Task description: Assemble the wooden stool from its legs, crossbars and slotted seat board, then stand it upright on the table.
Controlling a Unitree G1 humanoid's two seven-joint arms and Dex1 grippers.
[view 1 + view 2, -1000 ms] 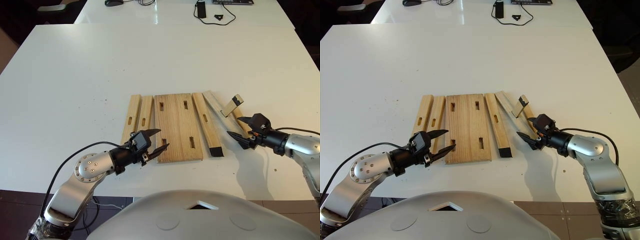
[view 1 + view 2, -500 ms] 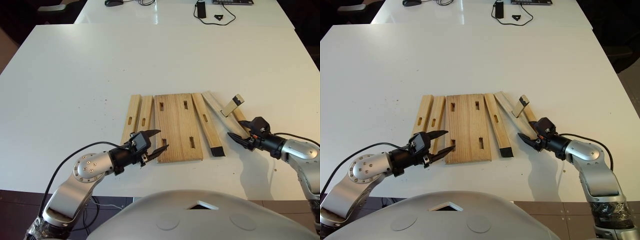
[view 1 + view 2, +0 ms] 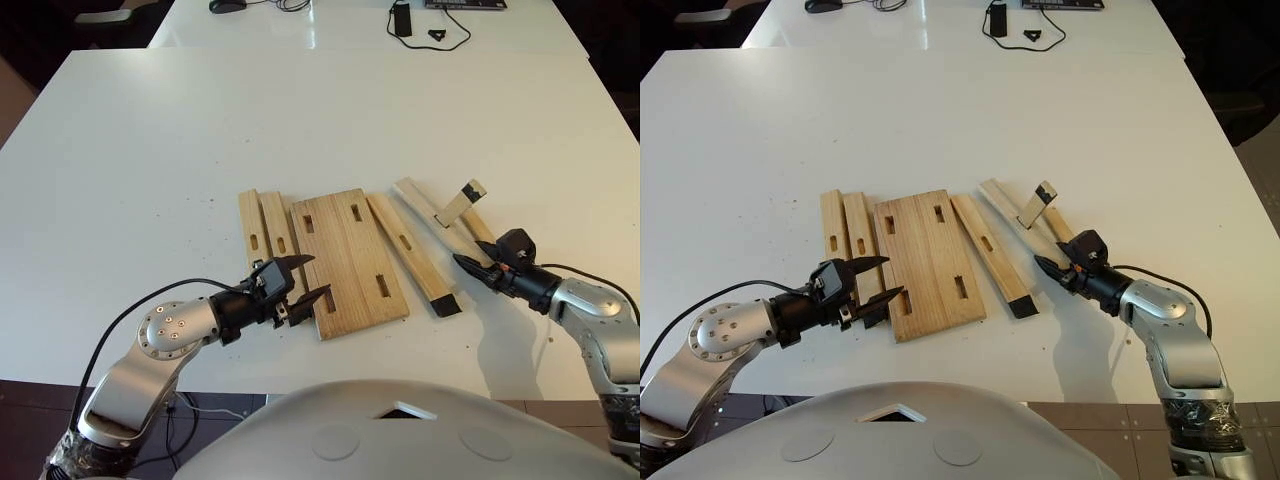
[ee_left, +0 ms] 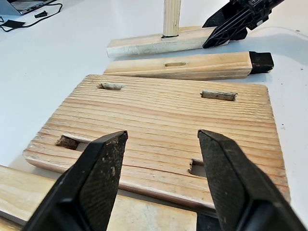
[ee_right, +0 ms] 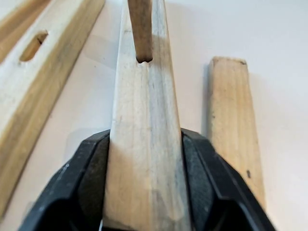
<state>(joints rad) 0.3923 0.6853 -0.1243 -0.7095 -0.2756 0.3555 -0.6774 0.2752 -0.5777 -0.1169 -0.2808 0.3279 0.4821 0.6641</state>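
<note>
The slotted seat board point(image 3: 350, 255) lies flat on the white table point(image 3: 150, 140). Two slotted legs point(image 3: 250, 230) point(image 3: 277, 232) lie to its left and a black-tipped leg point(image 3: 405, 245) to its right. Further right is a pale leg point(image 3: 425, 205) with a short crossbar point(image 3: 460, 203) standing in its slot, and a loose short piece point(image 3: 482, 228) beside it. My right gripper point(image 5: 144, 139) is shut on the pale leg's near end. My left gripper point(image 3: 318, 276) is open, hovering at the seat board's near left corner point(image 4: 163, 110).
A second table stands behind, carrying a black device point(image 3: 401, 18), a cable and a mouse point(image 3: 228, 5). The near table edge runs just below both grippers. Broad bare tabletop lies to the left and beyond the wood.
My right gripper went from open to shut on the pale leg's near end. The seat board and legs have swung, their far ends shifting left. My left gripper has drifted slightly left.
</note>
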